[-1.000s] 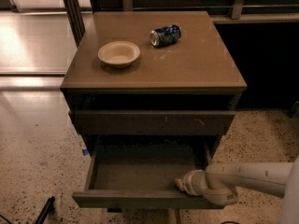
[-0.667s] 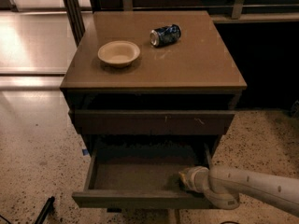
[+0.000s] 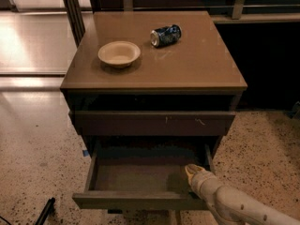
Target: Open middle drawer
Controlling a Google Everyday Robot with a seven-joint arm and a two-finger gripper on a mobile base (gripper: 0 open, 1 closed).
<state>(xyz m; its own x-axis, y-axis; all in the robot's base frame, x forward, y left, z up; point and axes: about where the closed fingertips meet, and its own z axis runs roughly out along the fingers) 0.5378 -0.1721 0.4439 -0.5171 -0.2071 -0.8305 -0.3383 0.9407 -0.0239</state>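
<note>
The middle drawer (image 3: 140,200) of the brown cabinet stands pulled out, and its shallow plain tray (image 3: 136,175) shows, with nothing in it but my gripper. Its dark front faces the floor side. The top drawer front (image 3: 150,123) above it is closed and has a few pale scratches. My gripper (image 3: 193,171), pale and rounded, sits inside the open tray at its right side, close to the right wall. My pale arm (image 3: 234,207) runs down to the lower right corner. The bottom drawer front is hidden under the open drawer.
A cream bowl (image 3: 119,54) and a crushed blue can (image 3: 165,35) lie on the cabinet top (image 3: 197,64). A dark stick-like object (image 3: 44,210) lies on the speckled floor at lower left. Shiny floor lies to the left, and a dark recess to the right.
My gripper has moved up and a little to the right, along the drawer's right side. The arm now enters lower in the view. The drawer looks equally far out.
</note>
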